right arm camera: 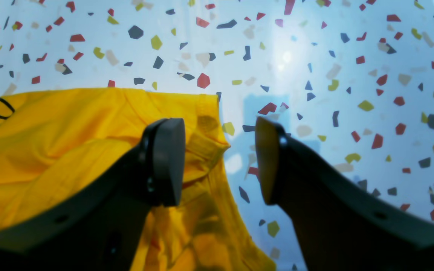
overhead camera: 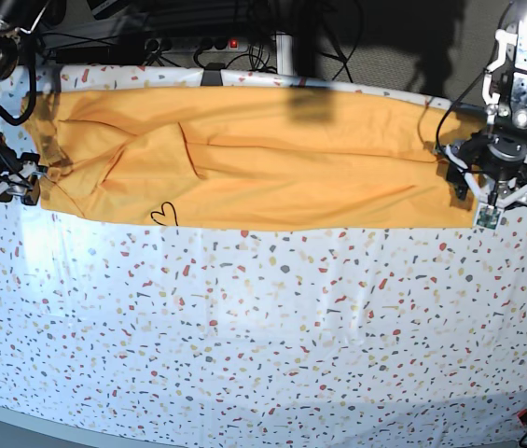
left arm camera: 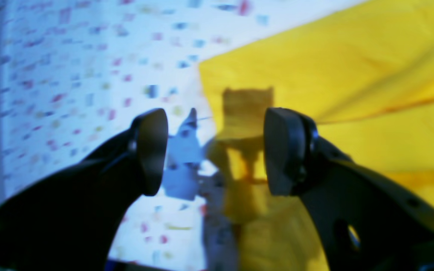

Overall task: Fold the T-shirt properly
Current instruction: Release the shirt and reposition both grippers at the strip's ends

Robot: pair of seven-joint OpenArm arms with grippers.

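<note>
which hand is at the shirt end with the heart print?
The right hand, at the base view's left edge. The black heart outline sits on the T-shirt nearer that end; the left hand is at the plain far end.

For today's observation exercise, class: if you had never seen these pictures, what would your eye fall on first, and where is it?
First comes the T-shirt, a long orange-yellow band folded across the far side of the speckled table, with a small black heart outline at its near edge. Next, an arm at each end: the left gripper and the right gripper both hang open over the shirt's edges, holding nothing.
</note>
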